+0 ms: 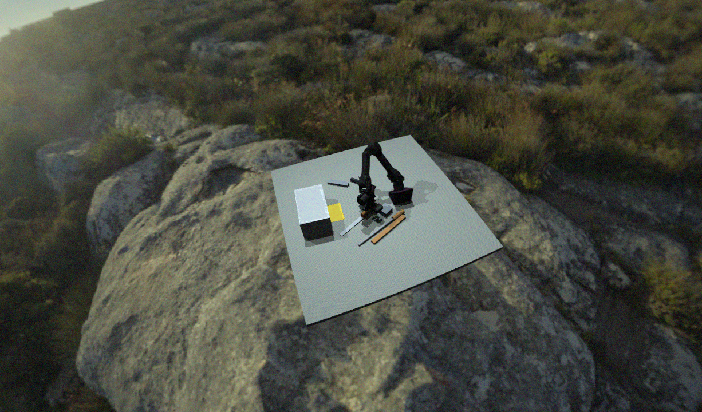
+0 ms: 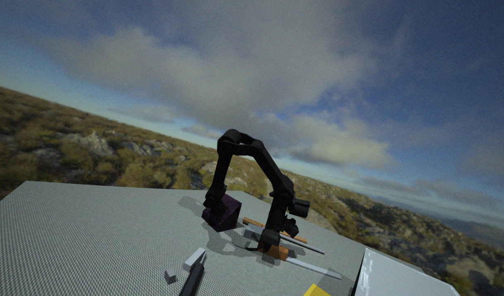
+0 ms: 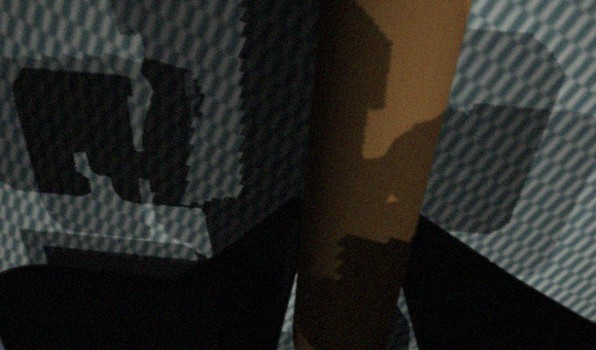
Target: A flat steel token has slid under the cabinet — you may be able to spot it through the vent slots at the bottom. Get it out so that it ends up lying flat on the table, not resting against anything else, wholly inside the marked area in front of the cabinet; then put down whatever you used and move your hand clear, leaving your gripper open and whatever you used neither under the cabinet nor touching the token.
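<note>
Step in hand: bringing the tool to the cabinet (image 1: pixel 312 203) (image 2: pixel 401 276), I'd judge; the fetching has yet to be done.
Jaws: the jaws (image 1: pixel 366 210) (image 2: pixel 265 246) are clamped about the orange handle (image 2: pixel 279 251) (image 3: pixel 416 83), parted roughly a third of their reach by its thickness.
Blade: the pale flat blade (image 1: pixel 351 226) (image 2: pixel 312 267) runs out low from the handle toward the cabinet, its tip short of the front.
Steel token: I can't make it out from here — by the task it is under the cabinet, and the vent slots don't show to me.
Yellow area: the yellow patch (image 1: pixel 336 212) (image 2: pixel 315 290) lies in front of the cabinet, with no token seen on it.
Next move: probably line the blade up with the gap, keep it low and level, slide it in past the token, then draw outward.
Edges: the tip is near the cabinet's front corner, so a skewed entry could knock it.
Open room: the bench (image 1: pixel 394 271) (image 2: pixel 99 228) (image 3: pixel 584 73) stretches wide beyond the tools — but the thin rod (image 1: pixel 375 237) (image 2: pixel 305 246) and orange bar (image 1: pixel 388 229) (image 2: pixel 299 239) lie beside the held tool, leaving less swing there.
</note>
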Motion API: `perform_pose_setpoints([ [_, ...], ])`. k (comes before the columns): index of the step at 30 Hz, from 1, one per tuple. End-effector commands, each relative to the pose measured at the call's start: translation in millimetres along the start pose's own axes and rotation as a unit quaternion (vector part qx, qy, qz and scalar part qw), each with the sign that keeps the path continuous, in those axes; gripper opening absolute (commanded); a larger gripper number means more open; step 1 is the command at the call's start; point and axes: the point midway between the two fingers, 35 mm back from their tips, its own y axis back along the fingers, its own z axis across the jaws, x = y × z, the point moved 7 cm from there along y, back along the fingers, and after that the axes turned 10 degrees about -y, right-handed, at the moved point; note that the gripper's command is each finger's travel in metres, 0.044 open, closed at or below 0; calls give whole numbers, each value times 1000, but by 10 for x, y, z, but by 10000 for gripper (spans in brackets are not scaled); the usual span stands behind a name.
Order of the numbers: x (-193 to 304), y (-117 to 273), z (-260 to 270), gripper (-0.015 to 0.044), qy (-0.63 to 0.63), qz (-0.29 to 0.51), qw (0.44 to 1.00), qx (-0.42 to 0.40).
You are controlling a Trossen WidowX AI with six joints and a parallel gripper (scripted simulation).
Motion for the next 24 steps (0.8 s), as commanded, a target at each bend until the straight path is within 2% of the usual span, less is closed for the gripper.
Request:
perform_pose_setpoints([
  [1, -18, 13, 78, 0, 1, -1, 1000, -3],
  [24, -40, 16, 303, 0, 1, -1, 1000, -4],
])
